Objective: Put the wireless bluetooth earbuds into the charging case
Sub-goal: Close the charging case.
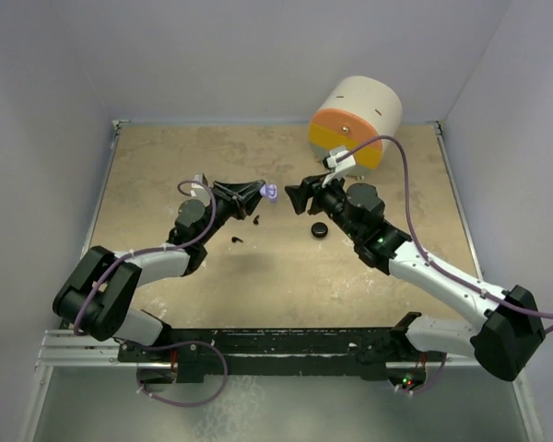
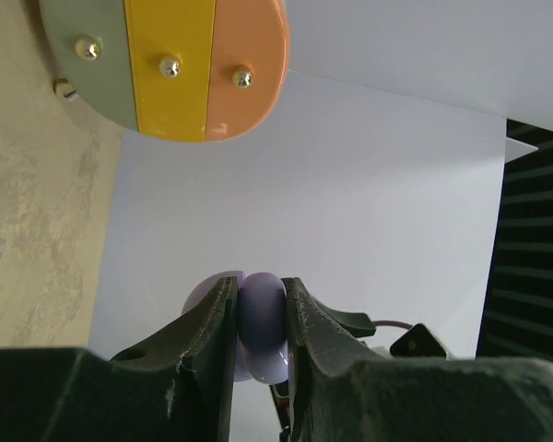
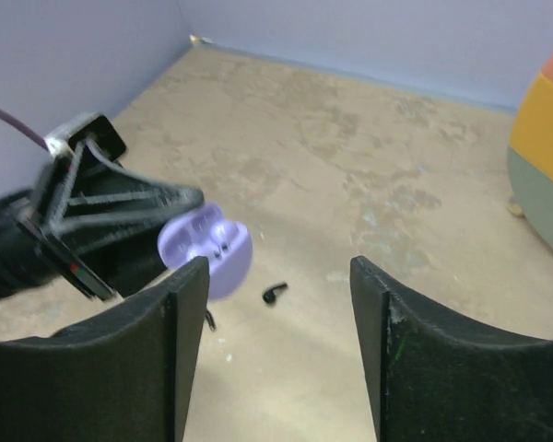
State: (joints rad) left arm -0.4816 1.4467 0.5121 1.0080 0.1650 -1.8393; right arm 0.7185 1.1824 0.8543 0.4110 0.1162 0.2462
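Earbud (image 3: 275,294), black, on table (image 3: 350,138); lavender charging case (image 3: 207,247) clamped in L gripper (image 1: 261,191); R gripper (image 3: 278,272) jaws apart, empty.

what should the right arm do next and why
Probably lower the right gripper toward the black earbud on the table: its jaws stand open and empty, while the left gripper holds the lavender case clamped.
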